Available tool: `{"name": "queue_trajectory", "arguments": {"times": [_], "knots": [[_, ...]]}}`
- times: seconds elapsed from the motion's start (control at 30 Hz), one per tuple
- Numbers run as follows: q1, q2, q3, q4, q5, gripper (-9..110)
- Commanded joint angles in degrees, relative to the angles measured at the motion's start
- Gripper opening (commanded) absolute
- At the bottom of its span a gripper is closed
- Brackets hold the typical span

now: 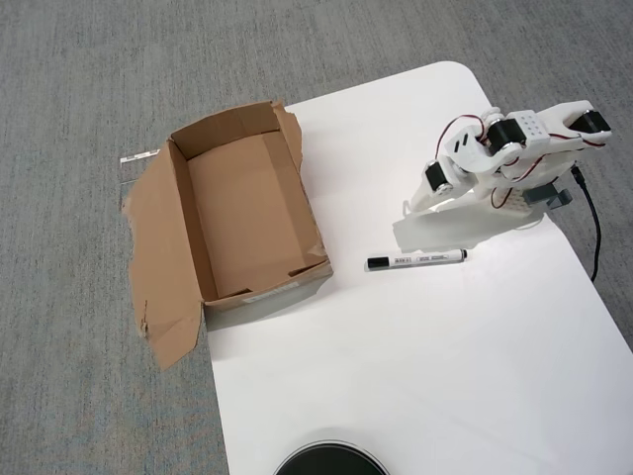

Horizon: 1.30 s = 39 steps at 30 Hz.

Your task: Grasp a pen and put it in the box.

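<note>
The overhead view shows one pen (415, 259), one cardboard box (247, 220), one white table (425, 366), one white robot arm (499, 163), one black cable (593, 223) and one dark round object (329, 461) at the near edge.

Folded white arm (504, 163) at the right of the overhead view, joints stacked over one another, red and black wires looping between servos. Gripper (420, 230) pointing left and downward; jaws merging into white, gap between them unreadable.
</note>
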Motion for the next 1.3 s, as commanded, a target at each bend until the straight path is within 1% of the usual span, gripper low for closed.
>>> {"name": "queue_trajectory", "arguments": {"times": [0.0,0.6,0.87,1.13,1.27], "knots": [[0.1,3.2,-0.4,-0.5,0.0,0],[0.5,3.2,-3.2,-0.6,-0.1,0],[-0.2,3.2,-14.7,-0.6,-0.1,0],[-0.2,3.1,-20.1,-0.6,-0.4,0],[-0.3,3.1,-24.8,-0.6,-0.4,3]]}}
